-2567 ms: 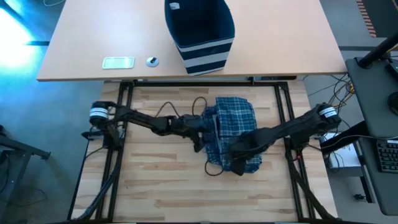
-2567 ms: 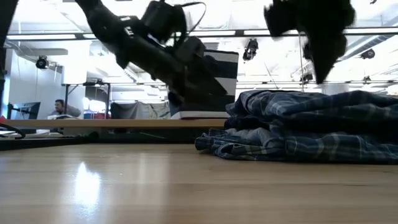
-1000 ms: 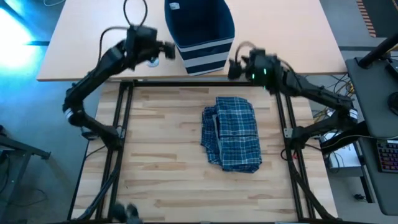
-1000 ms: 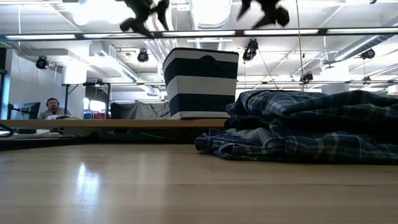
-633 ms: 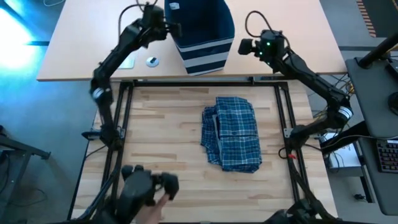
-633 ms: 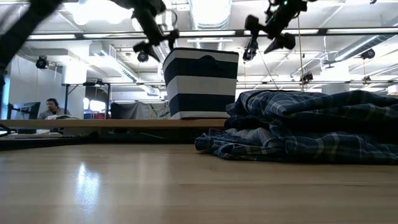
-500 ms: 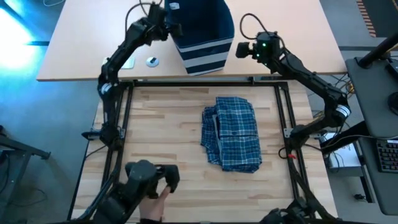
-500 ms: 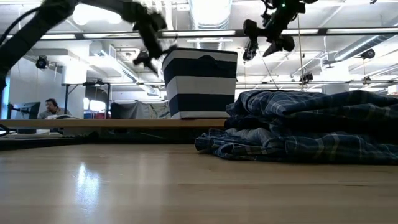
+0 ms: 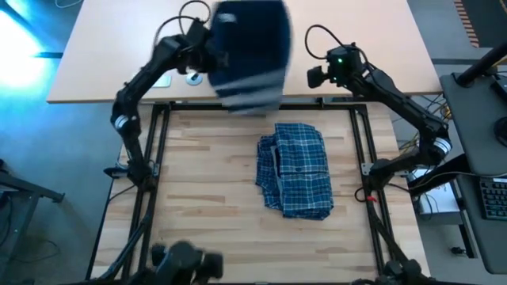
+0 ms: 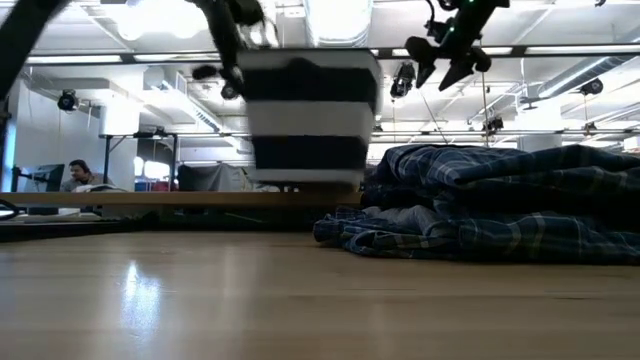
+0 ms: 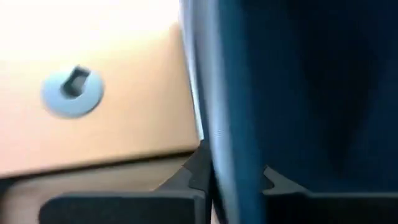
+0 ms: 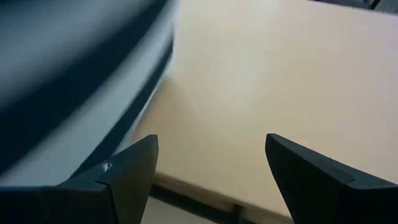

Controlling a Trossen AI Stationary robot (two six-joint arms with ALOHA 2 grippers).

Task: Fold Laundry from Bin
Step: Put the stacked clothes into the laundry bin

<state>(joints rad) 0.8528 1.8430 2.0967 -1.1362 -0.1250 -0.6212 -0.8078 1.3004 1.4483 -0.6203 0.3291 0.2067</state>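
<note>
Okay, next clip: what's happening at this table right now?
The left gripper is shut on the wall of the navy striped bin, which shows motion-blurred at the near edge of the back table. The right gripper hangs open beside the bin, holding nothing. A folded blue plaid garment lies on the wooden worktop, with no gripper on it.

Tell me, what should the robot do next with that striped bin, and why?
Probably bring the right pincer in onto the bin's free side. The left pincer is shut on one wall only, and the right hangs open beside it.
</note>
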